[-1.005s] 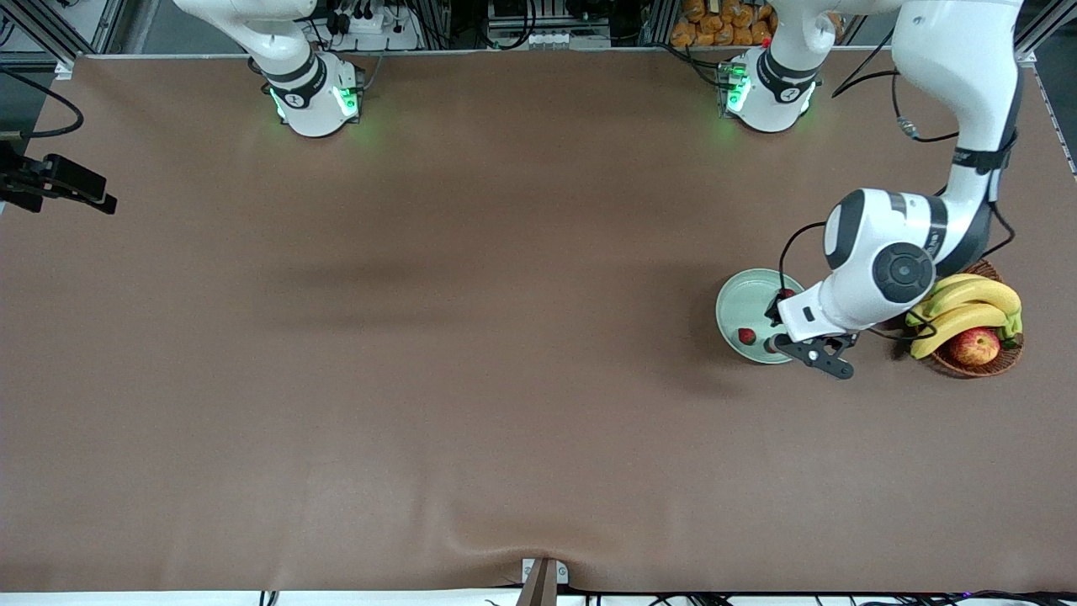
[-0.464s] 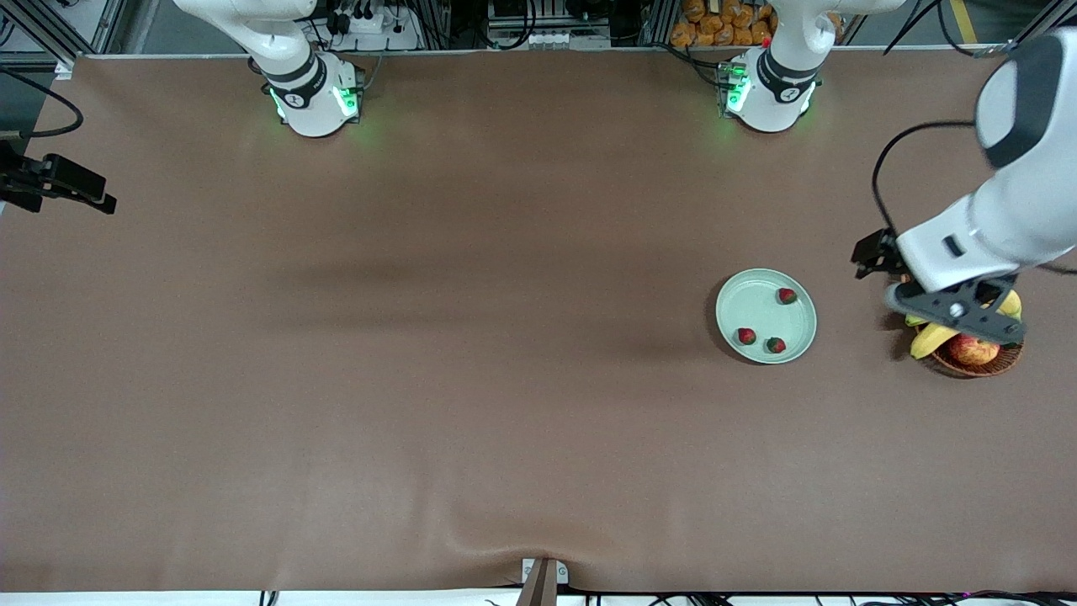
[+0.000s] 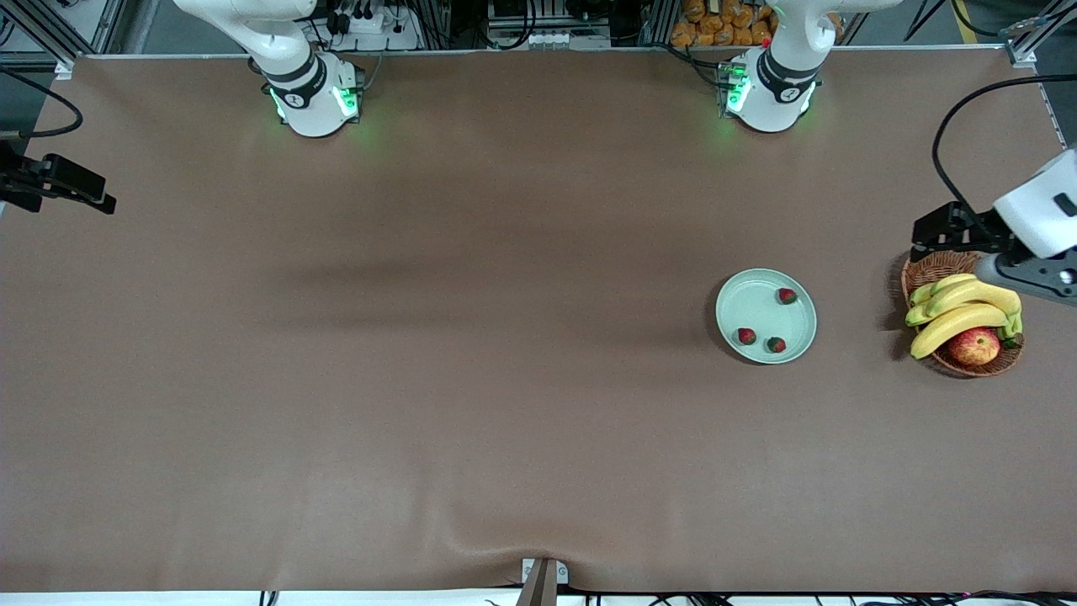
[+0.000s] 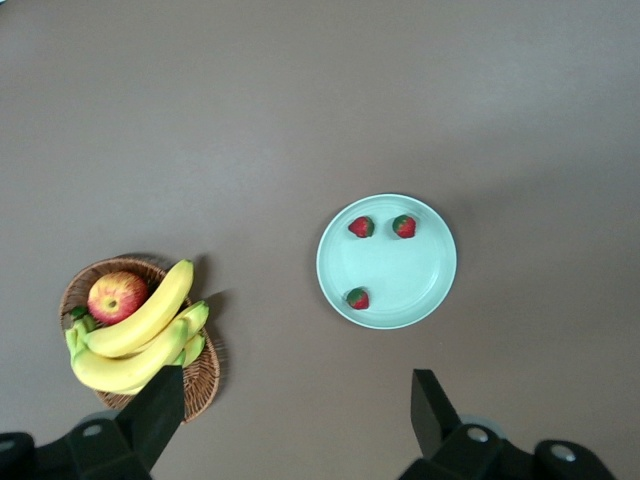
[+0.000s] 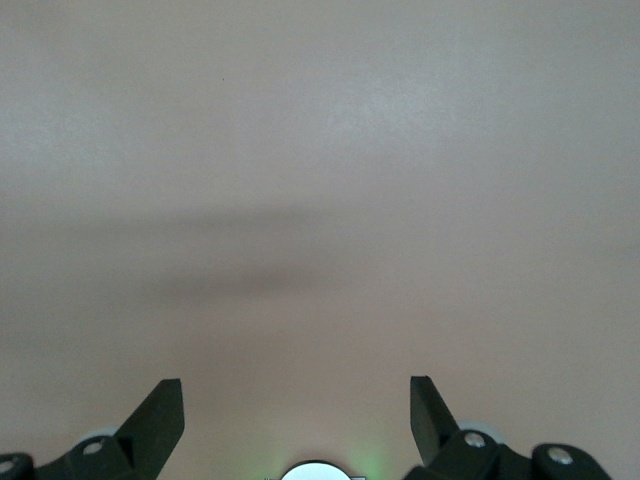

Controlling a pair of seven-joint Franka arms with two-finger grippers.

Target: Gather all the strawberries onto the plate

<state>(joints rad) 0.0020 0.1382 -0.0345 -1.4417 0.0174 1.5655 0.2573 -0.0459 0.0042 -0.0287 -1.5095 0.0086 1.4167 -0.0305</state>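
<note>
The pale mint-green plate (image 3: 761, 310) lies toward the left arm's end of the table. Three strawberries lie in it: one (image 3: 787, 295) farther from the front camera and two (image 3: 746, 336) (image 3: 776, 344) nearer to it. The left wrist view shows the plate (image 4: 400, 270) with the same berries (image 4: 361, 227) (image 4: 404, 226) (image 4: 358, 298). My left gripper (image 3: 1026, 278) is open and empty, high over the wicker basket by the table's end; its jaws (image 4: 297, 380) stand wide apart. My right gripper (image 5: 295, 384) is open and empty over bare table and shows at the left edge of the front view.
A brown wicker basket (image 3: 925, 271) with bananas (image 3: 963, 307) and a red-yellow apple (image 3: 974, 345) stands beside the plate, nearer the table's end. It also shows in the left wrist view (image 4: 205, 375). My black right gripper (image 3: 59, 181) sits at the right arm's end.
My left gripper has let go of the third strawberry in the plate, risen and swung away to over the basket. All three berries lie in the plate. The right arm waits.
</note>
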